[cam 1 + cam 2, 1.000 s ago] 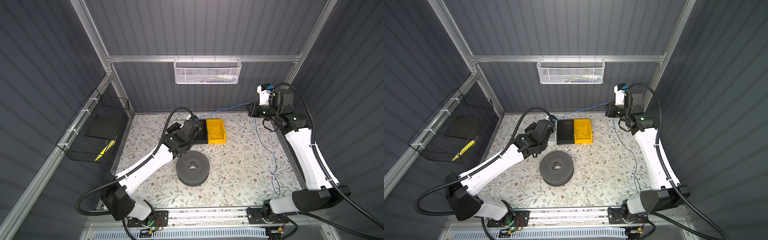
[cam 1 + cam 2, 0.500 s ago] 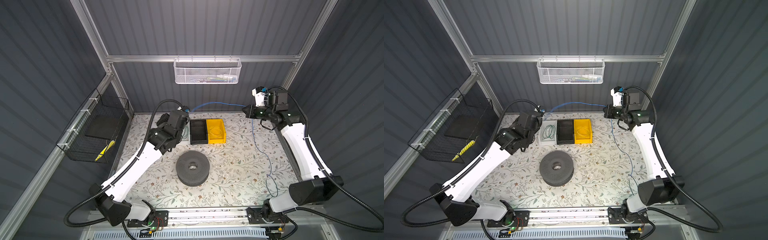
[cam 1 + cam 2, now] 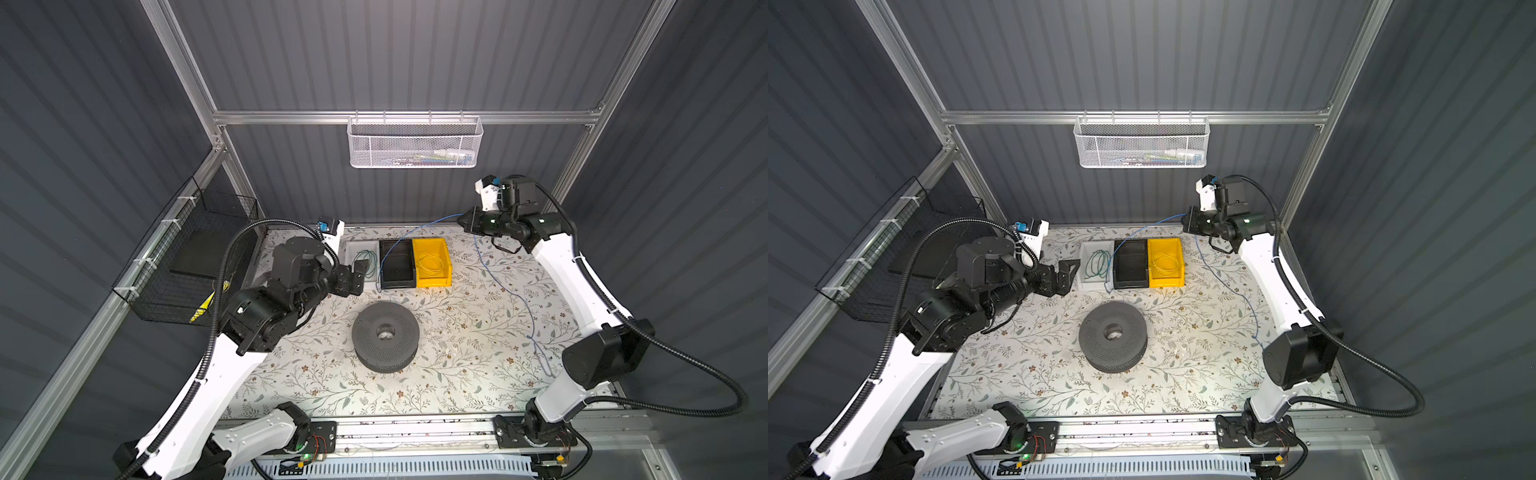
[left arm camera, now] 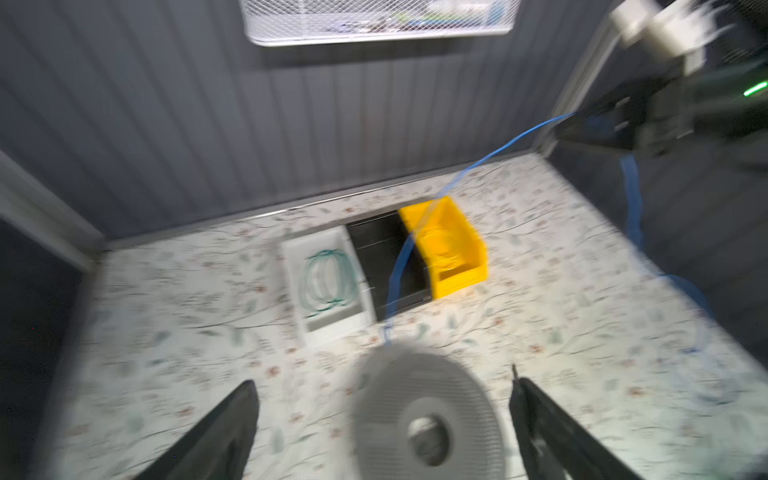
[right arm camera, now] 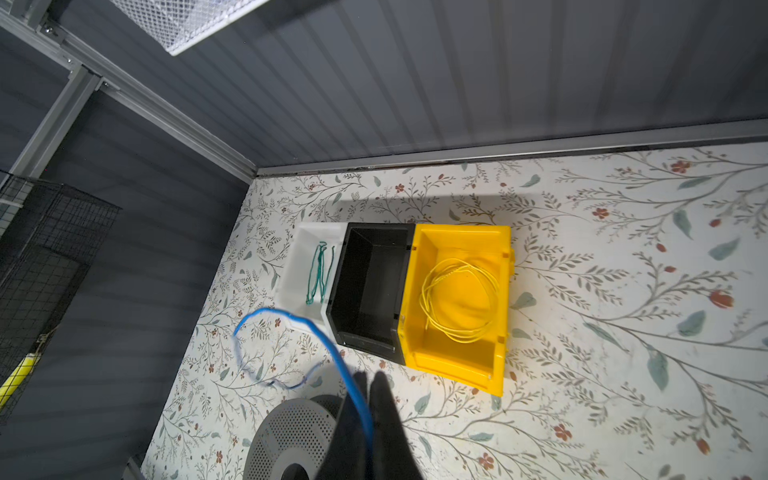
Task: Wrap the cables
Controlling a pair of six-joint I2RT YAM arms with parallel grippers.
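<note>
Wire (image 5: 332, 345) pinched by our right tool (image 5: 370, 376); left tool (image 3: 1068, 274) spread, empty. We should catch the slack end before coiling loops evenly.

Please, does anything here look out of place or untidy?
Yes. The blue wire, pinched in the shut right gripper, is uncoiled. It runs across the empty black bin and trails loosely over the table, whereas the green wire and the yellow wire lie coiled.
</note>
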